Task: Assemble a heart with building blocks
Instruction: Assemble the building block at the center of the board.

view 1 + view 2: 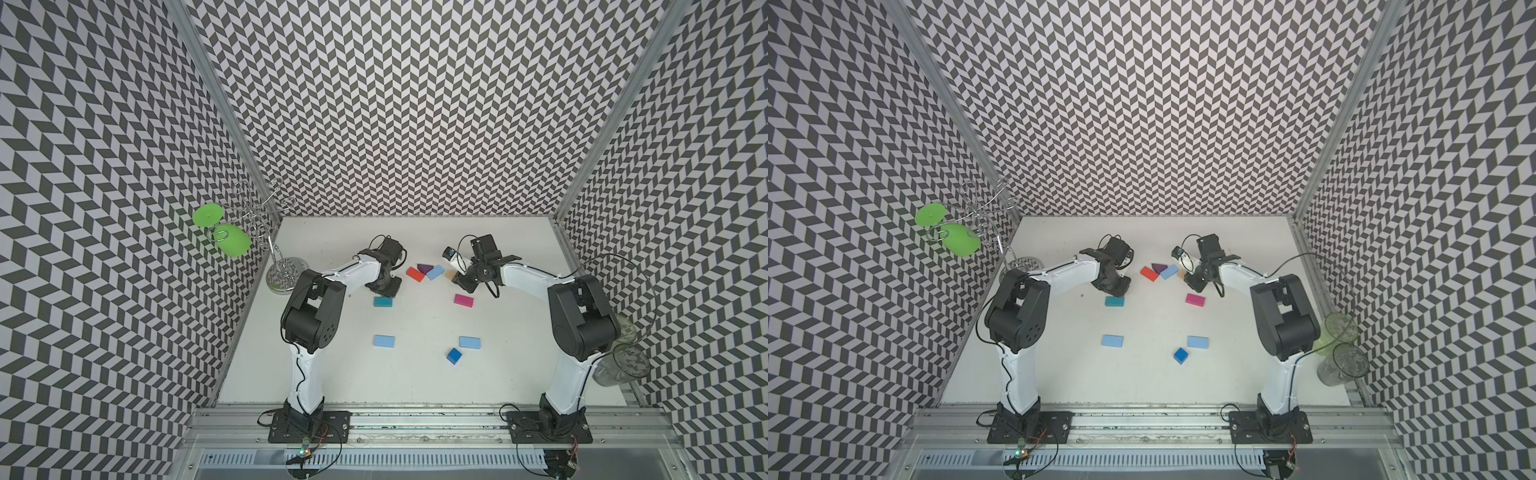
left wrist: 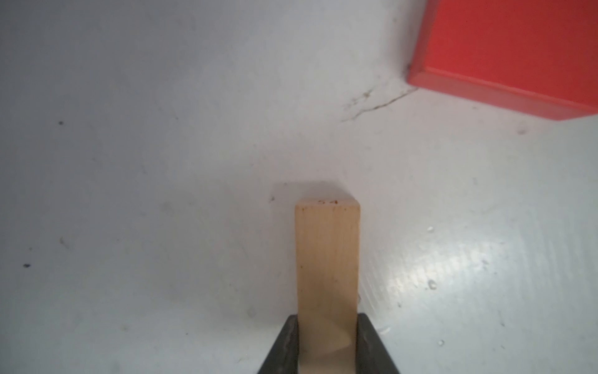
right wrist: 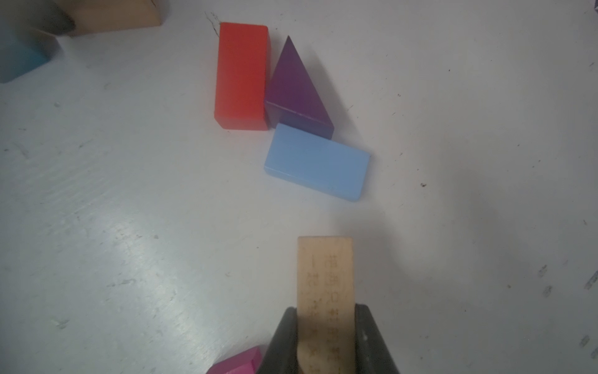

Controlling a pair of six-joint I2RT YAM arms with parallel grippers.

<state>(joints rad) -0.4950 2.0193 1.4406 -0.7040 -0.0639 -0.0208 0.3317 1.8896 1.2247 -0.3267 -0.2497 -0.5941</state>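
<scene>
**Gripping 1 tan block in each gripper among the scattered building blocks [image 1: 463,299]**

Nearest the near edge of the tabletop [image 1: 415,386], right of its middle, sits the dark blue cube [image 1: 454,356]. It is just beside the near-right light blue block [image 1: 470,342]. The near-left light blue block [image 1: 384,341] lies well apart from both. 2 glasses [image 1: 1343,365] stand by the right edge.

Farther in, the teal block [image 1: 382,302] lies on the left and the magenta block [image 1: 463,299] on the right, well apart.

Just past the teal block, the left gripper [image 2: 326,343] points down. Its fingers [image 2: 284,346] are closed on the sides of a plain tan block [image 2: 326,259]. I cannot tell whether that block's free end touches the tabletop. Just past the magenta block, the right gripper [image 3: 325,340] is clamped on a printed tan block [image 3: 325,285].

Between the 2 grippers, the red block [image 1: 415,274] lies against the purple triangle [image 1: 424,267]. The far light blue block [image 1: 435,272] lies against the triangle's other side.

The heart [image 1: 382,302] is so far only a loose ring of these 10 blocks, with wide gaps.

At the far left corner, a wire rack [image 1: 286,272] carries a hanging green goblet [image 1: 230,241].
</scene>
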